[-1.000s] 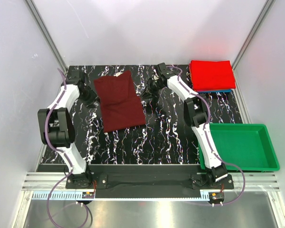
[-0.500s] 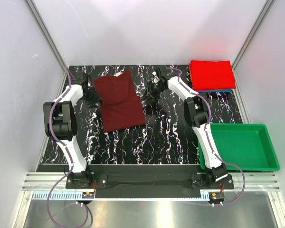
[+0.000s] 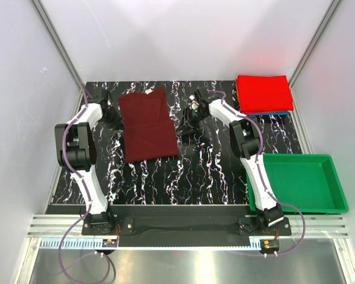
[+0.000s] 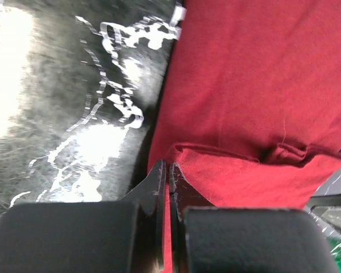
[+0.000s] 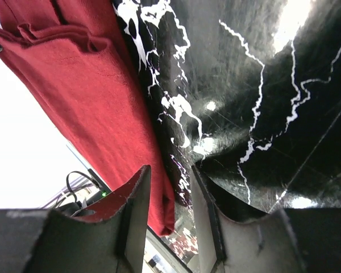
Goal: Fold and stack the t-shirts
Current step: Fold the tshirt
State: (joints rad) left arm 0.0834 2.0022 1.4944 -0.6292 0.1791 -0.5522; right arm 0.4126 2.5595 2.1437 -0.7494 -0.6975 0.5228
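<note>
I see the red shirt [image 3: 263,93] folded atop the blue shirt [image 3: 266,112], far right on the desk [image 3: 213,160]. The maroon shirt [image 3: 147,125], far left of centre, looks folded but unstacked. My left pincer [image 4: 166,168] pinches its edge; my right pincer [image 5: 167,170] gapes beside it.

Robot test cell, lab-type. Blank white walls [image 3: 183,35] framed by bare aluminium posts [image 3: 59,46]. Left arm [image 3: 77,148] and right arm [image 3: 257,177] are bolted to a metal rail [image 3: 319,225] at the black marbled table [image 3: 207,171] edge (loose purple cables [image 3: 60,251], measuring strip [image 3: 183,243] just below).
</note>
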